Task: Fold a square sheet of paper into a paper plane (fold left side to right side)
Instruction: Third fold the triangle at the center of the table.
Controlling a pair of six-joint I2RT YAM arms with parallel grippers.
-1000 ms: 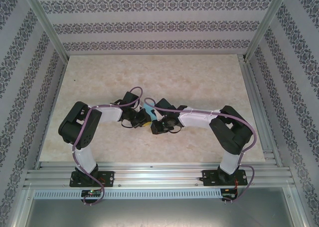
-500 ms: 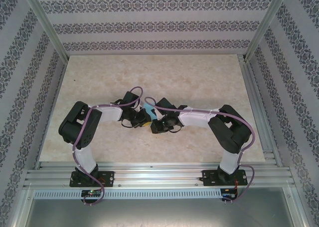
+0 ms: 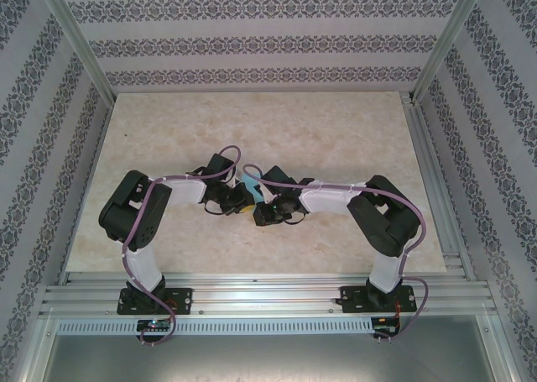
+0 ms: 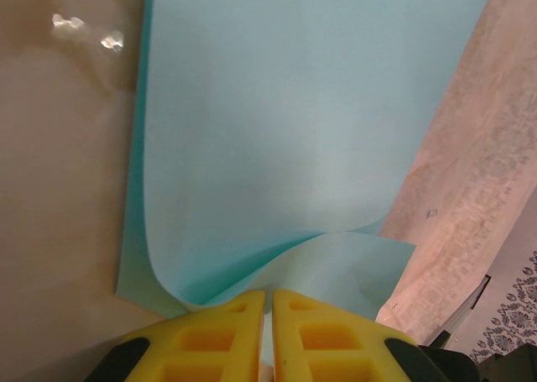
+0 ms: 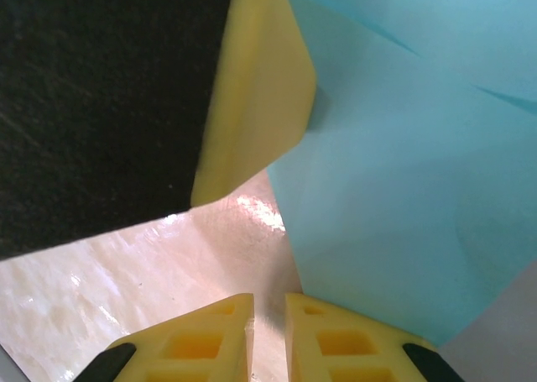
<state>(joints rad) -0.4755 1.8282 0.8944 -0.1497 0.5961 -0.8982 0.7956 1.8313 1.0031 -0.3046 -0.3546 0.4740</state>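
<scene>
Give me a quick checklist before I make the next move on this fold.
1. Left gripper pinching paper: ok, edge sits in its jaws.
2. Right gripper holding paper: cannot tell; table shows in its narrow gap.
3. Fold creased flat: not ok, lifted edge curls.
4. Room between grippers: not ok, they nearly meet.
5. Paper untorn: ok where visible.

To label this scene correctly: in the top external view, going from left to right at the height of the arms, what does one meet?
Left patterned wall → left arm → light-blue sheet of paper → right arm → right patterned wall.
</scene>
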